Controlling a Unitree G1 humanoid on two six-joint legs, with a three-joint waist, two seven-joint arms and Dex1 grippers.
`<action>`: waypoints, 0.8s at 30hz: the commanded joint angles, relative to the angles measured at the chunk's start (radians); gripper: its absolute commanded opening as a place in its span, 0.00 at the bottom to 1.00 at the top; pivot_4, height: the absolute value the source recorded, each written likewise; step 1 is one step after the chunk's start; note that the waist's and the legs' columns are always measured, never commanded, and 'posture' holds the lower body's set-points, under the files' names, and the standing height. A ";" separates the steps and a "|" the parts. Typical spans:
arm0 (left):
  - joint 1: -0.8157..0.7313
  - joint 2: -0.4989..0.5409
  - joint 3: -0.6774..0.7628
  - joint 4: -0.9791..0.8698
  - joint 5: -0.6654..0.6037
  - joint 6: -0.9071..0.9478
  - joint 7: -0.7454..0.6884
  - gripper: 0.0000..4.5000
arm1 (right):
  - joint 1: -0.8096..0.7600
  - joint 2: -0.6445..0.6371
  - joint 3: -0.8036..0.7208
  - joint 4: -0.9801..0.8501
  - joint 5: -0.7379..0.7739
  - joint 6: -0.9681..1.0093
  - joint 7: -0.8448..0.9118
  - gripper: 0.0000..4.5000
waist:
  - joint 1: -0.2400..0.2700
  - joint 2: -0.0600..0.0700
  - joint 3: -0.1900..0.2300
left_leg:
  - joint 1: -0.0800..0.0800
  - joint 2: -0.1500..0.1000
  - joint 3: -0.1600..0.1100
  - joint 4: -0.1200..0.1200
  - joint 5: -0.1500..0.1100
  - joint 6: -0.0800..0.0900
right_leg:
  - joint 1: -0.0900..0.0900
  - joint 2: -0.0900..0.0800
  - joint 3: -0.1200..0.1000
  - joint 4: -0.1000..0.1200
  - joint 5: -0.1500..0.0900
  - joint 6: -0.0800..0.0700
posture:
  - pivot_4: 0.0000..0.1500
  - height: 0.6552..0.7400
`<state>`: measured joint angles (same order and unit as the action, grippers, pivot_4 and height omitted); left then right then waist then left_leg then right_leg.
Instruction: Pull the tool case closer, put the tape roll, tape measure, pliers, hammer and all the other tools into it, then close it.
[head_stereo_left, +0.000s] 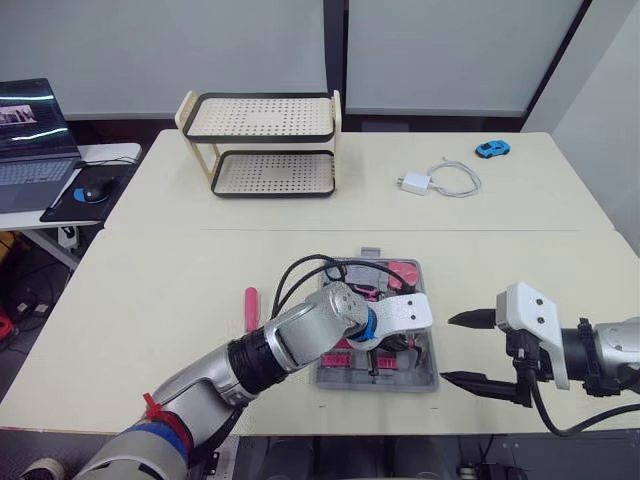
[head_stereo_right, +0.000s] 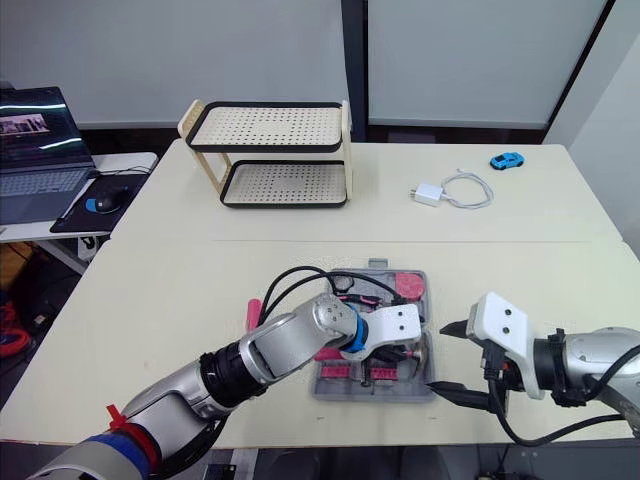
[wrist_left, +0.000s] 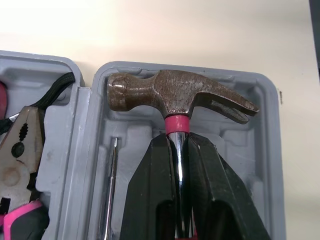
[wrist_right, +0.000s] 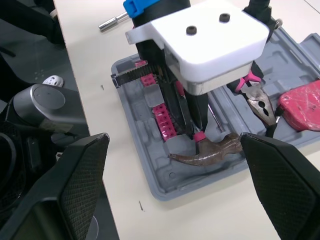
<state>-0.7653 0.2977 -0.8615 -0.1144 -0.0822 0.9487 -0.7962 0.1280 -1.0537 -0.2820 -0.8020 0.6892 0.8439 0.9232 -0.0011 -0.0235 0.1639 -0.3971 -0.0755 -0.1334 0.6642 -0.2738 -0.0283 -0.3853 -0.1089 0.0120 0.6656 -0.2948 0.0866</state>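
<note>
Left gripper (wrist_left: 177, 140): closed on the hammer (wrist_left: 175, 95), pinching the bright shaft right under the pink collar. The steel head projects past the fingertips.

Position: lower centre of the head view, over the right part of the open case (head_stereo_left: 400, 385). The hammer head lies within the moulded recess at the case's near end. Cannot tell whether it is seated on the recess floor or just above it.

Right gripper (head_stereo_left: 448, 349): jaws wide, nothing held. It sits at lower right of the head view, just beside the case's right wall and not touching it.

Step in hand (judgement): seating the hammer in its slot.

To do it well:
- Keep the head square to the moulded outline so that face and claw both drop inside the walls.
- Lower until the shaft rests in its channel, and release only once the tray carries the weight.
- Open a little and withdraw straight up, so the fingers do not drag the shaft out again.
- Mind the slim steel rod (wrist_left: 111, 185) lying just beside the shaft. The pliers (wrist_left: 20, 150) are in the neighbouring compartment.
- The case may shift under a push, and the right gripper is well placed to steady it.

Outside the case: a pink-handled tool (head_stereo_left: 251, 305) lies on the worktop (head_stereo_left: 150, 300), just left of the case. Task far from done; lid open.
</note>
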 joint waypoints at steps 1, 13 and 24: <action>-0.019 -0.034 0.000 0.040 0.035 -0.057 0.003 0.01 | 0.026 -0.026 -0.051 -0.034 -0.003 0.009 -0.003 1.00 | 0.001 0.000 0.000 | 0.000 0.000 0.000 0.000 0.000 0.000 | 0.000 0.000 0.000 0.000 0.000 0.000 | 1.00 1.00; -0.008 -0.070 -0.026 0.134 0.107 -0.130 -0.027 0.01 | 0.045 -0.016 -0.080 -0.059 0.023 0.022 -0.028 1.00 | 0.001 0.000 0.000 | 0.000 0.000 0.000 0.000 0.000 0.000 | 0.000 0.000 0.000 0.000 0.000 0.000 | 1.00 1.00; -0.020 -0.074 0.000 0.125 0.136 -0.087 -0.059 0.36 | 0.039 -0.011 -0.063 -0.060 0.029 0.019 -0.046 1.00 | 0.000 0.000 0.000 | 0.001 0.000 0.000 0.000 0.000 0.000 | 0.001 0.000 0.000 0.000 0.000 0.000 | 1.00 1.00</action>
<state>-0.7717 0.2268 -0.8723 0.0195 0.0428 0.8477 -0.8483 0.1758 -1.0672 -0.3310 -0.8392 0.7040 0.8698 0.8799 -0.0007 -0.0235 0.1636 -0.3963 -0.0756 -0.1333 0.6647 -0.2738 -0.0283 -0.3840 -0.1091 0.0118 0.6656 -0.2947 0.0867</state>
